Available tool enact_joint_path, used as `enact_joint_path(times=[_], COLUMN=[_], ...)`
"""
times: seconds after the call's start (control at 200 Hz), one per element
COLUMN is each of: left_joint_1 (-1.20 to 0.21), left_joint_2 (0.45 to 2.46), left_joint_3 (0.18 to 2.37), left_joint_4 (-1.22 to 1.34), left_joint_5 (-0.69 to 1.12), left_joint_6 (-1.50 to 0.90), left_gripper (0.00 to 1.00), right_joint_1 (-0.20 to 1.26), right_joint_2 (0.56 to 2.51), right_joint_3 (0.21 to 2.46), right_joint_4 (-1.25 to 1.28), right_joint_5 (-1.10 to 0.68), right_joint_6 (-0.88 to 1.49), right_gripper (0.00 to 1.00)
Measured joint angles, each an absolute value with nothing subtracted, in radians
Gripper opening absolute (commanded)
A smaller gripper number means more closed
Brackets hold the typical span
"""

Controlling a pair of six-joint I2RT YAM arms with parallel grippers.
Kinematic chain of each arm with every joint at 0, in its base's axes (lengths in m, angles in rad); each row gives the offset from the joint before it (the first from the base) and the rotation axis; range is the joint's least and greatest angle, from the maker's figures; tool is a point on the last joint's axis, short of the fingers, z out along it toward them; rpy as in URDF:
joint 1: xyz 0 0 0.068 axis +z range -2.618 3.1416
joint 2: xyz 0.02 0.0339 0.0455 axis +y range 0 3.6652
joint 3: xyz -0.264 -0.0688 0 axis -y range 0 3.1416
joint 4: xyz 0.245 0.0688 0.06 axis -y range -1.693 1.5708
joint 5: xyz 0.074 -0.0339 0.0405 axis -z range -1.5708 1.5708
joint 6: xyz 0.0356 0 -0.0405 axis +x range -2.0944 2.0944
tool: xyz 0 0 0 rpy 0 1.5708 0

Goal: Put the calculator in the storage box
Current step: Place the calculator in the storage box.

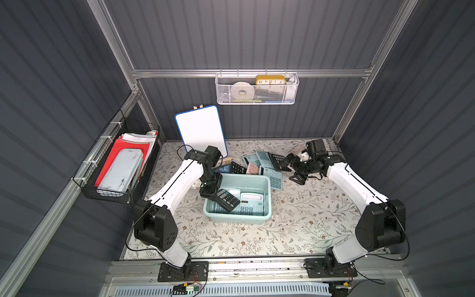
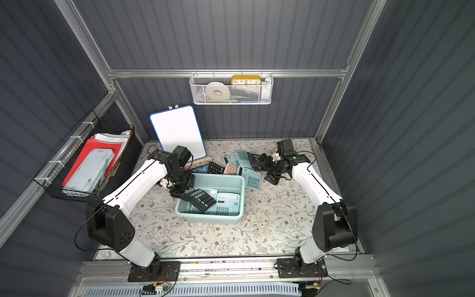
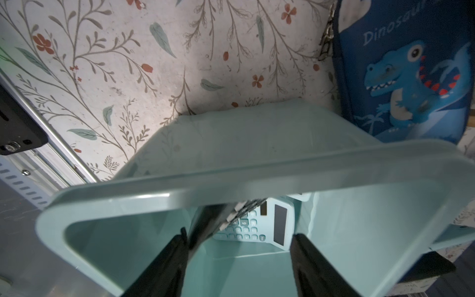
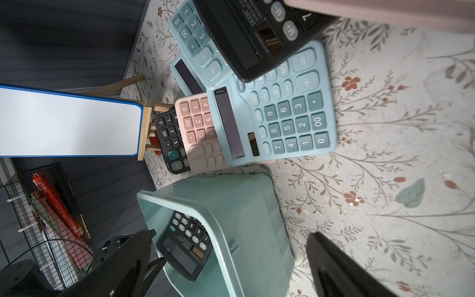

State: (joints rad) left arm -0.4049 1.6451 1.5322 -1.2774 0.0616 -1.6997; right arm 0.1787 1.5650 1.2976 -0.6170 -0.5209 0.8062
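storage box [image 1: 237, 219] sits mid counter [image 1: 308, 221]; black calculator [image 1: 227, 200] lies tilted inside, on teal calculators [image 1: 251, 207]. left tool [image 3: 239, 259] over box's left rim, jaws apart, holding nothing. calculator judged light, rigid, slick: grip long edges. farther, right tool [image 1: 292, 171] wide, empty.

Dark grey ribbed walls [image 1: 257, 33] are closing in the left, far and right sides, with aluminium rails [image 1: 180, 73] running across them. A white mesh basket [image 1: 222, 90] is hanging on the far wall and a black wire basket [image 1: 113, 198] on the left wall. Bright light is falling on the floral-patterned table [image 1: 295, 226].
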Motion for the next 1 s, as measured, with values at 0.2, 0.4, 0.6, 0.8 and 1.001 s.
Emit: enact_joint_path(times=[0.2, 0.4, 0.6, 0.8, 1.001], left_joint_1=[-0.399, -0.394, -0.390, -0.390, -0.373], left_joint_2=[1.654, 1.698, 1.882, 2.013, 1.881], left_joint_3=[1.626, 1.755, 2.054, 2.260, 2.106], left_joint_4=[-1.349, -1.454, -1.542, -1.562, -1.561], left_joint_5=[0.108, 0.139, 0.141, 0.121, 0.099], left_joint_6=[-1.681, -1.600, -1.374, -1.119, -1.004], left_gripper=[0.77, 0.78, 0.80, 0.88, 0.99], right_joint_1=[0.179, 0.179, 0.186, 0.260, 0.422], right_joint_2=[1.566, 1.575, 1.577, 1.577, 1.580], right_joint_3=[1.312, 1.321, 1.335, 1.412, 1.478], right_joint_4=[-0.622, -0.630, -0.659, -0.707, -0.766], right_joint_5=[-0.524, -0.543, -0.575, -0.574, -0.528], right_joint_6=[0.806, 0.804, 0.781, 0.699, 0.574], right_gripper=[0.99, 0.99, 0.97, 0.93, 0.70])
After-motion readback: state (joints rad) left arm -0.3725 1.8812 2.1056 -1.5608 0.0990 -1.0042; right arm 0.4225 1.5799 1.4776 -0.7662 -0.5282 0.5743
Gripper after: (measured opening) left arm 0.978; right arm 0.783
